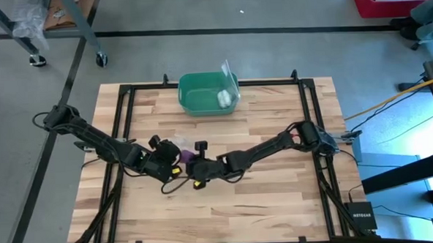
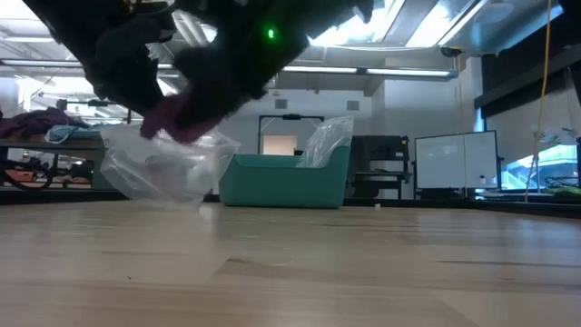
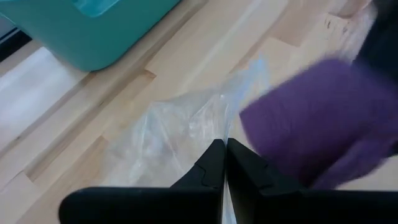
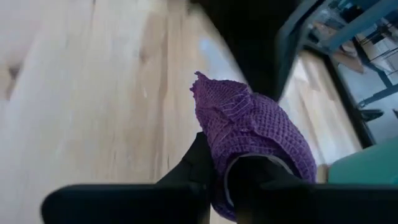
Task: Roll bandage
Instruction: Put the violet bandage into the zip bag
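Gripping bandage (image 4: 249,134), right gripper (image 4: 217,165) (no labels legible).

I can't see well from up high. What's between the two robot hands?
The purple bandage, seen in the high view. The right fingers pinch it; the left fingers pinch a clear plastic bag.

A grey concrete floor (image 1: 199,56) crossed by black tape lines (image 1: 234,30) surrounds the wooden counter (image 1: 264,200), with a red bin (image 1: 387,0) at one corner, monitors (image 2: 454,159) behind, and bright ceiling lights (image 2: 399,27) overhead.
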Tool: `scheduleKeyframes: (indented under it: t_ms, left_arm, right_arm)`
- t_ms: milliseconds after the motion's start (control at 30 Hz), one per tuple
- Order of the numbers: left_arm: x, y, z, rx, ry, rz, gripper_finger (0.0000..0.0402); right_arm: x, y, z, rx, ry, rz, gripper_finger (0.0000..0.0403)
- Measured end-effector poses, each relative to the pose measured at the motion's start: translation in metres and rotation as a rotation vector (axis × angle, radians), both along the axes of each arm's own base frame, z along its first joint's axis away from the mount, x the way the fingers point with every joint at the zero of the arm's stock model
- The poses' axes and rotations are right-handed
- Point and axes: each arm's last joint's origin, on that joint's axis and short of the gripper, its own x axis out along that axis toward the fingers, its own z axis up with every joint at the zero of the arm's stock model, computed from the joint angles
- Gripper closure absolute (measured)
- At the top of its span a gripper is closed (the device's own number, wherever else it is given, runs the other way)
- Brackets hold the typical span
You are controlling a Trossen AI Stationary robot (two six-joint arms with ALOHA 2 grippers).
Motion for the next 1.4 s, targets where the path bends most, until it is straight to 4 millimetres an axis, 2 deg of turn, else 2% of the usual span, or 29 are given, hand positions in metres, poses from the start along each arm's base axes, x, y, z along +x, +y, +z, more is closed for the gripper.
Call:
scheduleKeyframes:
  t_ms: [67, 333, 500, 733, 833, 1033, 1400]
  left_arm:
    - [0.001, -0.001, 0.003, -0.005, -0.011, -0.003, 0.0397]
    - [0.004, -0.004, 0.009, -0.032, -0.025, -0.015, 0.0397]
    - [0.004, -0.005, 0.009, -0.070, -0.010, -0.035, 0.0397]
    - [0.006, -0.006, 0.010, -0.084, -0.030, -0.043, 0.0396]
    - [0.005, -0.005, 0.009, -0.078, -0.017, -0.042, 0.0396]
    - [0.003, -0.004, 0.008, -0.076, 0.007, -0.035, 0.0396]
    - [0.005, -0.005, 0.011, -0.095, -0.027, -0.005, 0.0396]
  right_arm:
    - [0.000, -0.001, -0.006, -0.002, 0.020, -0.004, 0.0370]
    - [0.000, -0.008, -0.007, -0.012, 0.027, -0.062, 0.0372]
    - [-0.002, -0.013, -0.001, -0.118, -0.026, -0.229, 0.0373]
    - [0.001, -0.011, 0.002, -0.034, -0.043, -0.141, 0.0374]
    - [-0.003, -0.009, 0.004, -0.085, -0.010, -0.142, 0.0374]
    - [-0.016, 0.002, 0.036, -0.153, -0.032, -0.154, 0.0373]
    - [-0.014, 0.002, 0.036, -0.052, -0.067, -0.139, 0.0373]
